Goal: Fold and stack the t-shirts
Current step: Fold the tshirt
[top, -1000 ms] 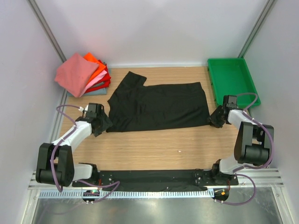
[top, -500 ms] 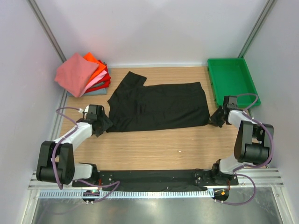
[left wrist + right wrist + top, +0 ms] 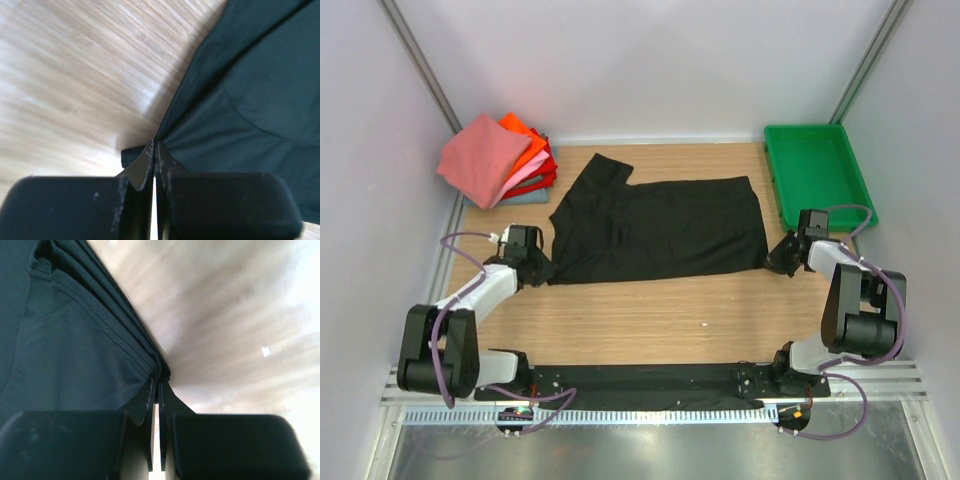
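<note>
spread shirt: table centre | folded stack: rear-left | tray: rear-right

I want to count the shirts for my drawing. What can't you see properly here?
Top view: the pile of folded cloth t-shirts; the salmon-pink top one covers most of the others, so no sure count.
Top view: fingertips of the left gripper and right gripper are too small and dark against the plain black cloth t-shirt.
Wrist views: only a pinched corner of that shirt shows; the frame edges cut off the rest.
</note>
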You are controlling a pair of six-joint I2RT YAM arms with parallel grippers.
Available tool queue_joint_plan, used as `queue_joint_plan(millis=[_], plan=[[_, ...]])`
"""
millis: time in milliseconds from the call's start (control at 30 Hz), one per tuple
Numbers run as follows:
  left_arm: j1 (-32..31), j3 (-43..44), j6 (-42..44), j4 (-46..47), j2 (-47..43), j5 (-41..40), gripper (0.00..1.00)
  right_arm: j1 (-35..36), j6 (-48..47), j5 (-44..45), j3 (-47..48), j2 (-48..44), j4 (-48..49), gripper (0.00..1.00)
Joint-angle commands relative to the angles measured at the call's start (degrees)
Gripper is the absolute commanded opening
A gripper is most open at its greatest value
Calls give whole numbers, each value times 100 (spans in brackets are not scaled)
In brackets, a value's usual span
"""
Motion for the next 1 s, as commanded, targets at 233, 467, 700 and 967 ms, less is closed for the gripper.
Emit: queue_joint_plan(millis=[233, 467, 700, 967], plan=[[33, 21, -25, -1325, -1663, -204, 0, -1, 460, 734, -348, -1594, -1388, 1], [33, -277, -192, -1974, -2568, -72, 0, -1, 845, 664, -629, -2315, -2066, 1], [-46, -32, -412, -2493, -3228, 403, 50, 8, 1198, 594, -560, -3132, -2673, 14], [-46, 1443, 466, -2638, -3519, 278, 77, -1, 883, 875, 547, -3432, -2850, 67]])
